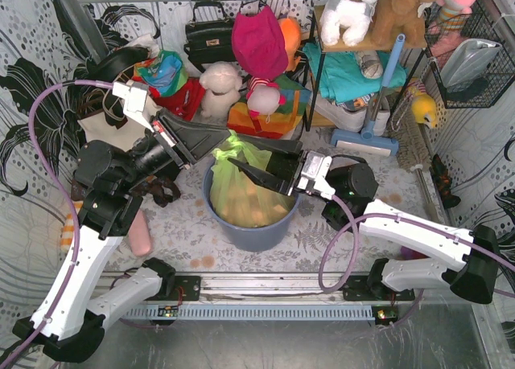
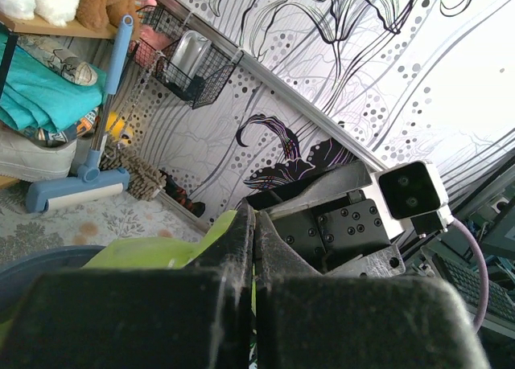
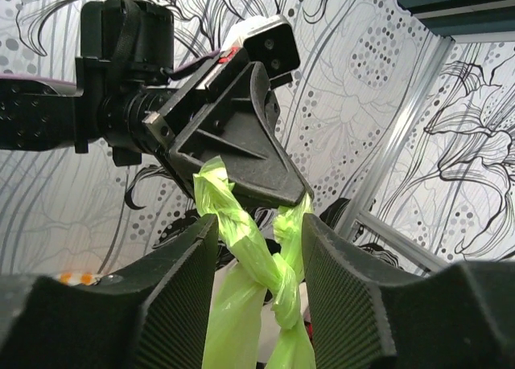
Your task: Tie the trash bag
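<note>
The light-green trash bag (image 1: 241,196), with tan paper showing through, sits in the blue-grey round bin (image 1: 241,234) at the middle. My left gripper (image 1: 216,148) reaches in from the upper left and is shut on the bag's gathered top. In the left wrist view its jaws (image 2: 253,224) are pressed together with a sliver of green film between them. My right gripper (image 1: 251,161) comes from the right, open. In the right wrist view (image 3: 260,222) its ribbed fingers stand either side of two twisted strands of the bag (image 3: 241,224), which cross once. The left gripper (image 3: 241,152) holds only one strand end above.
Behind the bin are a white plush (image 1: 219,92), a pink bag (image 1: 259,43), a black handbag (image 1: 208,35) and a shelf with plush toys and teal cloth (image 1: 350,71). A blue-handled sweeper (image 1: 366,136) leans at the back right. A wire basket (image 1: 471,59) hangs on the right wall.
</note>
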`<state>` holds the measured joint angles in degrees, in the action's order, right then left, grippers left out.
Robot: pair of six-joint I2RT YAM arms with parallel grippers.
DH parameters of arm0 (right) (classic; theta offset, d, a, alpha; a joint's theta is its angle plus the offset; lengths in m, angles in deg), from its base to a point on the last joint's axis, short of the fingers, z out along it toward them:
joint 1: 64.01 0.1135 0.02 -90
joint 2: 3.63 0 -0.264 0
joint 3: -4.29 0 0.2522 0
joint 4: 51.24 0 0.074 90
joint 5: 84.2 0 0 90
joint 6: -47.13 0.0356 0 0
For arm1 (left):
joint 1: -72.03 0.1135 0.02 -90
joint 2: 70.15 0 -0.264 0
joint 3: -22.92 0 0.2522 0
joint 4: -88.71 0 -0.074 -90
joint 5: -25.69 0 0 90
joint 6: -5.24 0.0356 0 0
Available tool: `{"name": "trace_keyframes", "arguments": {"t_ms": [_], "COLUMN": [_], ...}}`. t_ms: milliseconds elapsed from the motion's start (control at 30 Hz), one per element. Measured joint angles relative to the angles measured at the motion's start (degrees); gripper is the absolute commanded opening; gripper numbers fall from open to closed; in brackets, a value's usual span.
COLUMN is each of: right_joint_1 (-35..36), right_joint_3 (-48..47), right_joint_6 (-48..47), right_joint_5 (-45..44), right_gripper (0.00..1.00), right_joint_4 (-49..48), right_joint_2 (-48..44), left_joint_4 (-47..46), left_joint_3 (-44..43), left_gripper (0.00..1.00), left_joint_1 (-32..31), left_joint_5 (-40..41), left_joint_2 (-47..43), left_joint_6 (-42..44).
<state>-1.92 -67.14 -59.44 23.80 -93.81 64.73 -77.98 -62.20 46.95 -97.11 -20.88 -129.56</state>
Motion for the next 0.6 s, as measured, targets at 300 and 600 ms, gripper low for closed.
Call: {"name": "trace_keyframes", "arguments": {"t_ms": [300,600], "right_joint_1": [0.0,0.0], "right_joint_3": [-0.2,-0.3], "right_joint_6": [-3.4,-5.2], "right_joint_5": [-0.9,-1.9], "right_gripper": [0.41,0.01], "right_joint_4": [4.1,5.3], "right_joint_2": [0.0,0.0], "left_joint_4": [0.0,0.1], "left_joint_3": [0.0,-0.2], "left_gripper": [0.00,0.00], "left_joint_1": [0.0,0.0], "left_joint_5": [-0.2,-0.2], "left_joint_2": [0.1,0.5], "left_joint_6": [-0.2,-0.4]}}
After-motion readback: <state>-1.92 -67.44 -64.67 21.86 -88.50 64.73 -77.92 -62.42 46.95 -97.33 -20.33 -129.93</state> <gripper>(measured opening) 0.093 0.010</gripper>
